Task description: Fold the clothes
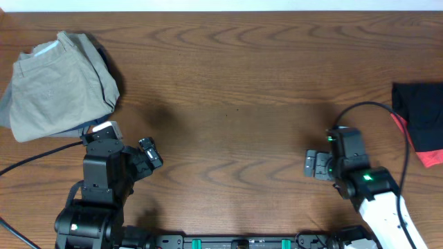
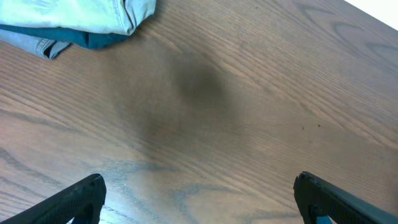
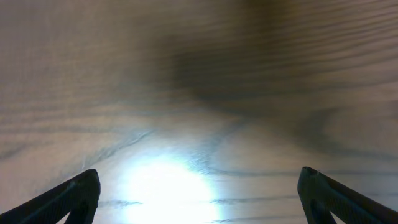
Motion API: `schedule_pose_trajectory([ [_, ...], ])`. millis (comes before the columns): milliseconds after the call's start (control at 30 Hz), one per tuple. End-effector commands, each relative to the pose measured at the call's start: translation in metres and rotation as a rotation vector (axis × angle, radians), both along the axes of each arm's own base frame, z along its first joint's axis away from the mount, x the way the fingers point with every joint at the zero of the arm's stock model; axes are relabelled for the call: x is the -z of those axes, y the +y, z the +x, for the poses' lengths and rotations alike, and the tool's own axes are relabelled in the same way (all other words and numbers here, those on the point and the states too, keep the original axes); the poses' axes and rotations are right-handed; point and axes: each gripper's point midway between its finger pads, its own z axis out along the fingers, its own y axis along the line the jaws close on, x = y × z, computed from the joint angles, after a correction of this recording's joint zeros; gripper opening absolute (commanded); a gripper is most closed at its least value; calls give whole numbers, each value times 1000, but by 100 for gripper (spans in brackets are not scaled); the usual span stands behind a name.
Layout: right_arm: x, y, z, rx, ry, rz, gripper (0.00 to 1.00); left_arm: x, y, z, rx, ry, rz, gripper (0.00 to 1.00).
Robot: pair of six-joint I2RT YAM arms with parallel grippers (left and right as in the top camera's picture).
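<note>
A folded khaki garment (image 1: 59, 86) lies on top of a blue one at the table's far left; its edge shows in the left wrist view (image 2: 81, 18). A black and red garment (image 1: 422, 121) lies bunched at the right edge. My left gripper (image 1: 150, 153) is open and empty over bare wood, right of and below the khaki pile; its fingers are wide apart in the left wrist view (image 2: 199, 196). My right gripper (image 1: 315, 164) is open and empty over bare wood, left of the black garment; its fingers are wide apart in the right wrist view (image 3: 199, 193).
The wooden table (image 1: 235, 90) spans the whole view. A black cable (image 1: 377, 107) arcs from the right arm toward the black garment. Another cable (image 1: 34, 160) runs off to the left of the left arm.
</note>
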Motion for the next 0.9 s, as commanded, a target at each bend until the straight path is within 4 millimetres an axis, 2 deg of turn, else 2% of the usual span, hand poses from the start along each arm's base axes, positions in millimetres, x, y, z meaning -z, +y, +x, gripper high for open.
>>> schedule_pose_trajectory([
  [0, -10, -16, -2, 74, -45, -6, 99, 2, 0, 0, -2, 3, 3, 98],
  [133, -34, -31, 8, 108, -179, -7, 99, 2, 0, 0, -2, 3, 3, 98],
  [300, -74, -33, 35, -5, -413, -12, 99, 2, 0, 0, -2, 3, 3, 98],
  [567, -113, -39, 55, -11, -694, -23, 99, 2, 0, 0, -2, 3, 3, 98],
  [700, -119, -38, 47, -7, -796, -23, 99, 2, 0, 0, -2, 3, 3, 98],
  [867, -105, -39, 33, 8, -871, -17, 99, 2, 0, 0, -2, 4, 3, 98],
])
